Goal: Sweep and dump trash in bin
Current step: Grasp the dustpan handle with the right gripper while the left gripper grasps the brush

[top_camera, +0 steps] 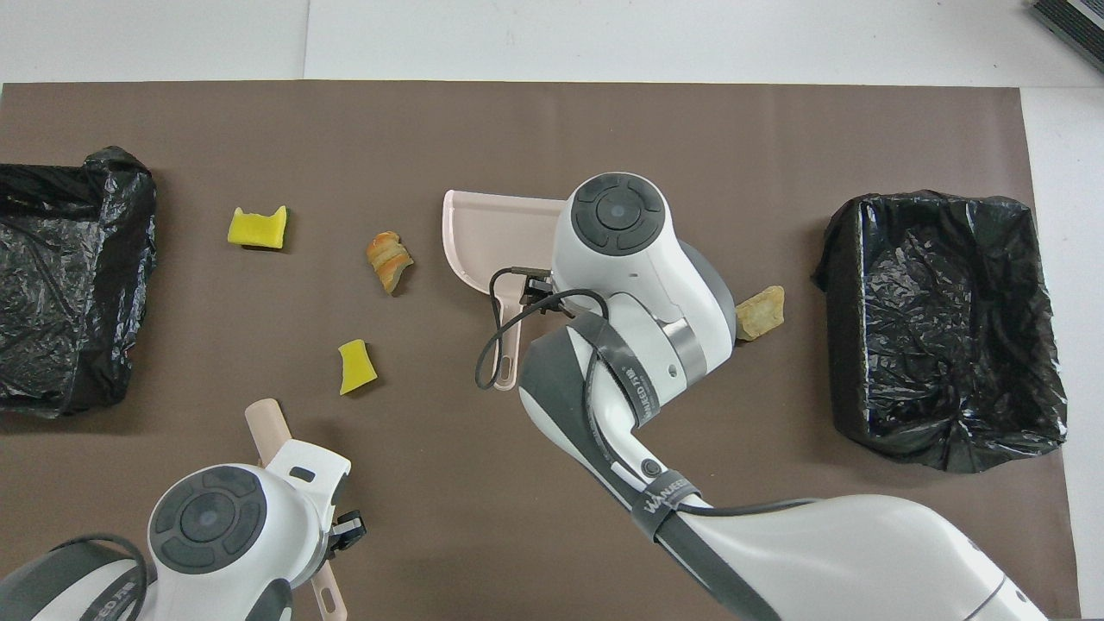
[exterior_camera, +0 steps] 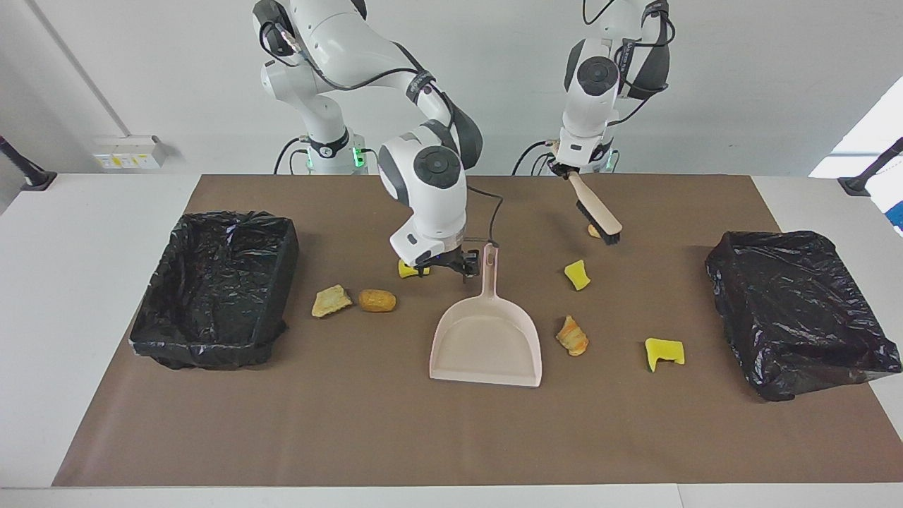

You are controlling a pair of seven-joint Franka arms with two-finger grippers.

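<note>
the right gripper (exterior_camera: 471, 266) hangs low with its fingers spread wide, right beside the upper end of the handle of the beige plastic dustpan (exterior_camera: 487, 342); whether it touches the handle cannot be told. the dustpan lies flat near the middle of the brown paper mat (exterior_camera: 395, 437), its open mouth pointing away from the robots.

the left gripper (exterior_camera: 562, 170) is clamped shut on the handle of a small beige hand brush with black bristles (exterior_camera: 598, 214). the brush slants down toward the left arm's end of the mat, its bristles just over one orange-striped croissant-like piece (exterior_camera: 594, 231), most of which the brush hides.

the trash is all loose on the mat. a bright yellow sponge chunk (exterior_camera: 408, 269) sits just under the right arm's wrist, beside the dustpan handle. a tan crusty wedge (exterior_camera: 331, 300) and a brown nugget (exterior_camera: 377, 300) lie side by side, between the dustpan and the open black-lined bin (exterior_camera: 215, 289) at the right arm's end of the mat. toward the left arm's end lie a second yellow sponge chunk (exterior_camera: 577, 274), a second orange-striped croissant-like piece (exterior_camera: 572, 336) just beside the dustpan's pan, and a third yellow sponge chunk (exterior_camera: 664, 353). another black-lined bin (exterior_camera: 797, 310) stands at the left arm's end of the mat.
</note>
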